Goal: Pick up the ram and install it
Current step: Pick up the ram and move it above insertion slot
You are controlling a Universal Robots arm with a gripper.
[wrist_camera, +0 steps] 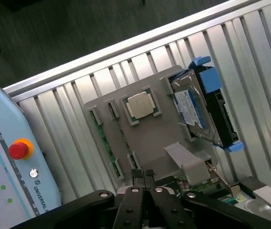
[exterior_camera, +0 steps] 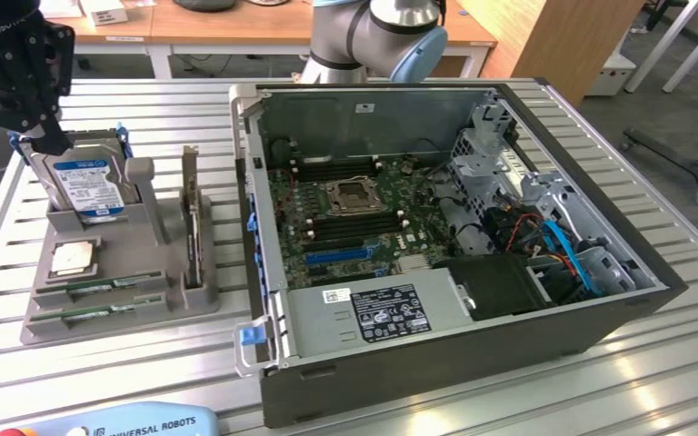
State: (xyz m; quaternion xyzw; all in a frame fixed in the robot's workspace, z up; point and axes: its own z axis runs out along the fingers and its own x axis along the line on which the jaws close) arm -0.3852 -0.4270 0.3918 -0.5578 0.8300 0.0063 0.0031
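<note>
Nearest in the exterior view, a light-blue teach pendant (exterior_camera: pixel 94 422) lies at the front edge of the slatted aluminium table (exterior_camera: pixel 155 118); the wrist view shows its red stop button (wrist_camera: pixel 18 149). Just beyond it a grey holder tray (exterior_camera: pixel 119 322) rests on the table. The ram (exterior_camera: pixel 88 314) stands on its long edge in the tray's front slot, and a second ram stick (exterior_camera: pixel 97 289) lies in the slot directly behind it, parallel to the first; in the wrist view the ram (wrist_camera: pixel 100 136) shows as a narrow green strip seated in its slot. Neither stick is lifted. Behind the sticks a processor chip (exterior_camera: pixel 73 259) sits in a square recess of the tray. Farther back, a hard drive (exterior_camera: pixel 86 186) with a blue label stands upright in the tray, and an expansion card (exterior_camera: pixel 189 218) stands on edge toward the exterior view's right. The gripper (exterior_camera: pixel 46 136) hangs above the hard-drive end of the tray, well apart from the ram. In the wrist view the gripper (wrist_camera: pixel 145 177) has its fingers pressed together with nothing between them. To the exterior view's right, the open computer case (exterior_camera: pixel 567 309) lies on the table with its motherboard (exterior_camera: pixel 349 209) exposed. Behind the case stands the arm base (exterior_camera: pixel 373 36), with wooden desks (exterior_camera: pixel 204 32) beyond.
</note>
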